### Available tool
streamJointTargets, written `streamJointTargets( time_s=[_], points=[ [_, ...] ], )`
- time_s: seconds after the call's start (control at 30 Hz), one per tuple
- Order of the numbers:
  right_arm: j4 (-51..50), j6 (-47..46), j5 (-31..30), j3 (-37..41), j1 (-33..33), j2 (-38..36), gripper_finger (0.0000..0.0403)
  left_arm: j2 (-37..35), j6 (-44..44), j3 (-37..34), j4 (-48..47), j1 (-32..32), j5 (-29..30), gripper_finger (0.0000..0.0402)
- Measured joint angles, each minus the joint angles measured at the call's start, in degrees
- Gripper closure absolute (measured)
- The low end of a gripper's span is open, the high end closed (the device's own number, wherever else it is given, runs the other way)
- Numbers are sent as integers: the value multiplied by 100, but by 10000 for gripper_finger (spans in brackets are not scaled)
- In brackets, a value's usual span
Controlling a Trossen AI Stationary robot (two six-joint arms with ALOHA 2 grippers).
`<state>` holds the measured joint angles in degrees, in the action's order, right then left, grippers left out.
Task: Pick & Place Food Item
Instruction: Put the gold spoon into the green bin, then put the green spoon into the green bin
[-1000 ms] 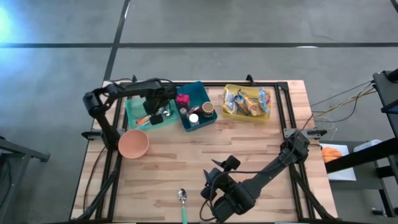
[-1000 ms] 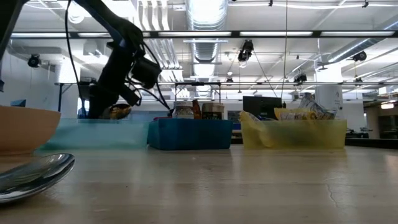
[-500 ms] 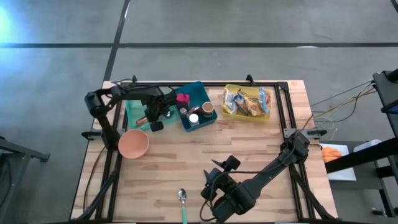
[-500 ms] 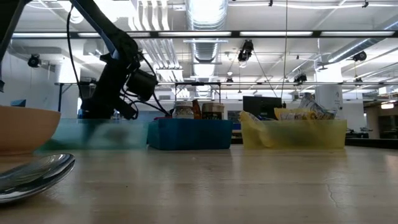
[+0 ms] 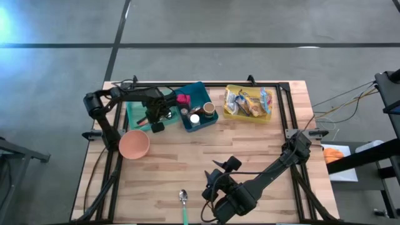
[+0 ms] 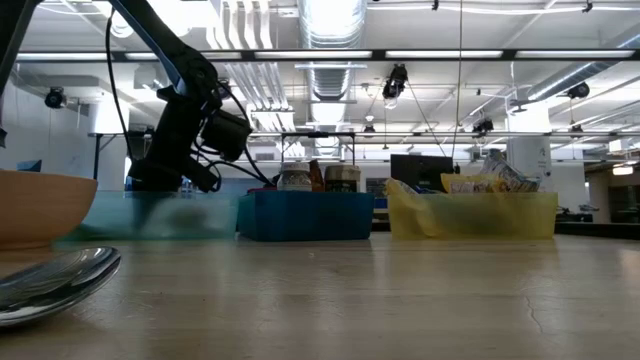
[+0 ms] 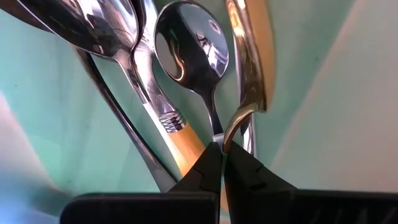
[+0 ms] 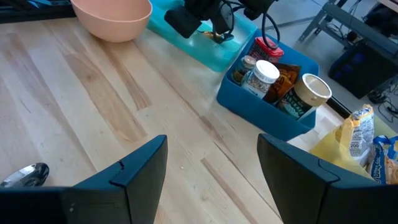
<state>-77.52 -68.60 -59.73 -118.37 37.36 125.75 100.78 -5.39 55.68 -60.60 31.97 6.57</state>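
My left gripper [image 5: 153, 117] [image 7: 221, 149] reaches down into the teal tray [image 5: 134, 112] [image 7: 311, 93] at the far left and is shut on a gold-coloured utensil [image 7: 247, 68]. Silver spoons [image 7: 186, 43] lie in the tray beside it. Food jars stand in the blue bin [image 5: 199, 107] [image 8: 273, 87]. Snack packets fill the yellow bin [image 5: 249, 103]. My right gripper [image 5: 211, 186] [image 8: 214, 180] hangs open above the table's near middle, with nothing between its fingers. My left gripper pinches the gold utensil's thin neck [image 7: 229, 132] between its two fingertips. The fingers come from above, pointing steeply down, roughly along the utensil. Its broad end [image 7: 249, 56] reaches out ahead among the silver spoons. Whether it rests on the tray floor, I cannot tell.
A pink bowl [image 5: 134, 144] [image 6: 40, 205] stands on the table just in front of the teal tray. A spoon with a green handle [image 5: 183, 197] [image 6: 50, 285] lies at the near edge, left of my right gripper. Bare wood spans the middle [image 5: 250, 150].
My left gripper has gone down into the teal tray and tipped more steeply, staying shut. The gold utensil, earlier held above the tray's wall, has sunk with it among the spoons.
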Motion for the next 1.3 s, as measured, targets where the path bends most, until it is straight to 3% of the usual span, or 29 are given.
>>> streamJointTargets(
  time_s=[0.63, 0.77, 1.1, 1.3],
  points=[
    [7, 22, 27, 0, 0, 0, 155, -138, 242, -9, 104, -2, -79, 396],
    [7, 22, 35, 0, 0, 0, 155, -141, 287, -33, 155, -5, -133, 362],
    [4, 24, 152, 0, 0, 0, 155, -141, 284, -31, 121, -4, -62, 230],
    [4, 79, 156, 0, 0, 2, 155, -168, 371, 94, -56, -6, -21, 194]
  ],
)
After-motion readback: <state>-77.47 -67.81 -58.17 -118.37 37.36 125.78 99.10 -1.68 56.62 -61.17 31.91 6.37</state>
